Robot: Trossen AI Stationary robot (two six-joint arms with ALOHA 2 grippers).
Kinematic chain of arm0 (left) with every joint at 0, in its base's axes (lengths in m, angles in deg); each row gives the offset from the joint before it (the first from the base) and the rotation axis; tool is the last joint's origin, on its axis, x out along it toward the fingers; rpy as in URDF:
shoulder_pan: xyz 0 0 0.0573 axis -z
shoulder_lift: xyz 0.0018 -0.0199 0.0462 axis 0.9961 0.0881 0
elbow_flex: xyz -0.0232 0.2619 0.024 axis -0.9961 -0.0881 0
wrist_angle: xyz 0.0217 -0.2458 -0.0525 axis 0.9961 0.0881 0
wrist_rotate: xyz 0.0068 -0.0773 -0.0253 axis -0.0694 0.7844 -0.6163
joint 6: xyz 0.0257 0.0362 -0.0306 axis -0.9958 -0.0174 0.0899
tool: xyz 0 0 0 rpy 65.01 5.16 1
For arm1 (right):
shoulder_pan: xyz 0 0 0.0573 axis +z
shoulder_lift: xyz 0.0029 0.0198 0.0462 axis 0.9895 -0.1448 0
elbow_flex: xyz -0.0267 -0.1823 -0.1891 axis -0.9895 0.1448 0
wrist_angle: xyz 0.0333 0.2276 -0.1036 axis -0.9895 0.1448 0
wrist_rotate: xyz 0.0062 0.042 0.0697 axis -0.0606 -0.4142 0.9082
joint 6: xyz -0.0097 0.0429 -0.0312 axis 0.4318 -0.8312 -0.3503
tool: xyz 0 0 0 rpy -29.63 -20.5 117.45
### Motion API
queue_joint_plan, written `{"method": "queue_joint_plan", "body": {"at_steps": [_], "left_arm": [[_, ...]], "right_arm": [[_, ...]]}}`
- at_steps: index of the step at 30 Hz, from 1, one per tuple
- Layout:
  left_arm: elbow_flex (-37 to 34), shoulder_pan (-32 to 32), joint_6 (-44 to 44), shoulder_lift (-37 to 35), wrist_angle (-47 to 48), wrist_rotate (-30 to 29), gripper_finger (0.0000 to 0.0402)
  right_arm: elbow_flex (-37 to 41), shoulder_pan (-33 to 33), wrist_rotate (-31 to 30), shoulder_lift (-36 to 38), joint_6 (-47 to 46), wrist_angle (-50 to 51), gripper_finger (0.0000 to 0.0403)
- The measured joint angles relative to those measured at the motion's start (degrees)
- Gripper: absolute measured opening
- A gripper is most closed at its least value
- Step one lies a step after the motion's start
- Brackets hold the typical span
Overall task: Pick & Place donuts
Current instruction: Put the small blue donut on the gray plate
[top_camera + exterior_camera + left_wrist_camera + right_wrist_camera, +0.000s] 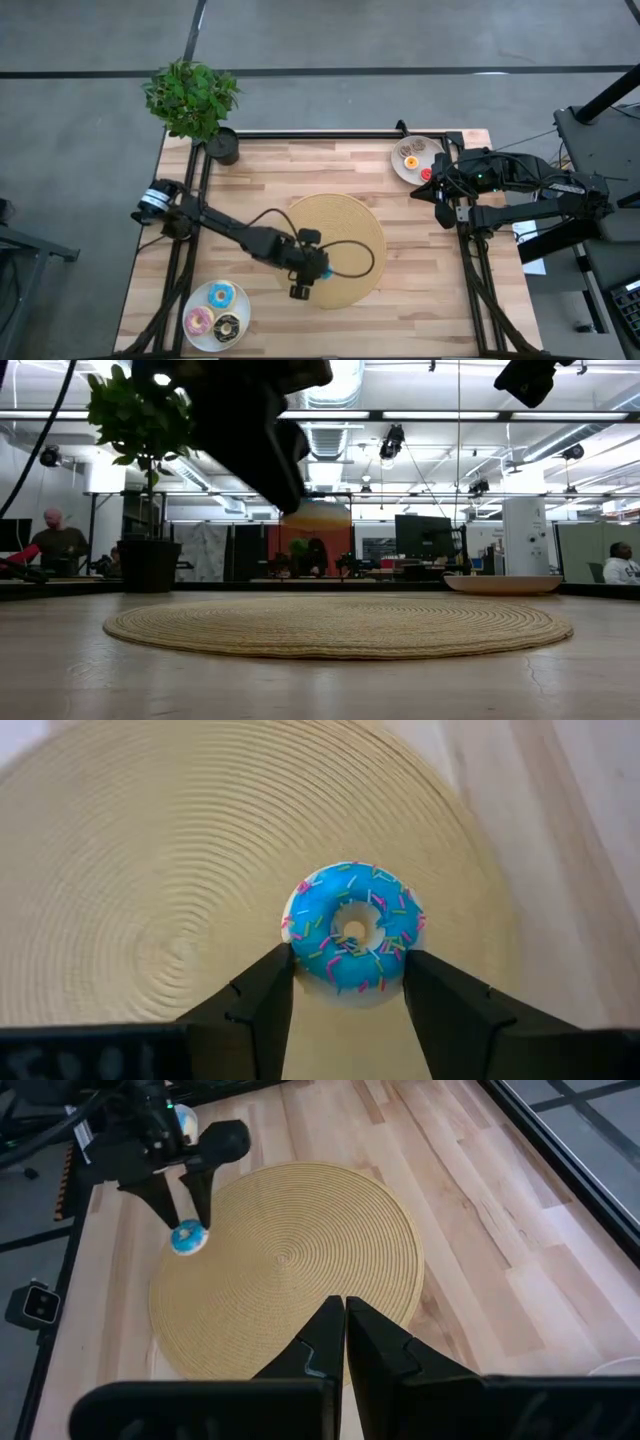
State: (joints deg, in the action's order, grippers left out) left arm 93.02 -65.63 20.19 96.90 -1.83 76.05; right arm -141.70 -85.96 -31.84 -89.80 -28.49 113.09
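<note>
A: What sits on the wooden tabletop [420, 250]?

B: A big round woven mat [335, 250] lies in the middle. A potted plant [192, 100] stands at the far left corner. A white plate [190, 305] at the near left corner holds three donuts: light blue [221, 295], pink [198, 321] and chocolate [228, 327]. Another plate [400, 165] at the far right carries smaller pieces: two brown, one orange and one red. People sit in the room beyond.

A: Where is the donut being handled?

B: A blue sprinkled donut [350, 928] is pinched between the two fingers of the left pincer [348, 982], over the mat's near left part. A dark cable loops over the mat beside that arm. The donut does not touch the mat.

A: And the other arm?

B: The right pincer [345, 1320] waits at the right edge, beside the far plate, fingers pressed together on nothing.
</note>
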Motion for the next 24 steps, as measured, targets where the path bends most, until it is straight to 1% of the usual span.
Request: {"method": "queue_joint_plan", "body": {"at_steps": [6,24], "left_arm": [[3.00,-4.18,-2.70,0.00,0.66,-0.21,0.0158],[12.28,-17.00,-2.72,0.00,0.61,-0.23,0.0158]], "right_arm": [[0.00,-0.01,0.00,0.00,0.25,0.00,0.0009],[0.00,-0.01,0.00,0.09,3.61,0.02,0.0009]]}}
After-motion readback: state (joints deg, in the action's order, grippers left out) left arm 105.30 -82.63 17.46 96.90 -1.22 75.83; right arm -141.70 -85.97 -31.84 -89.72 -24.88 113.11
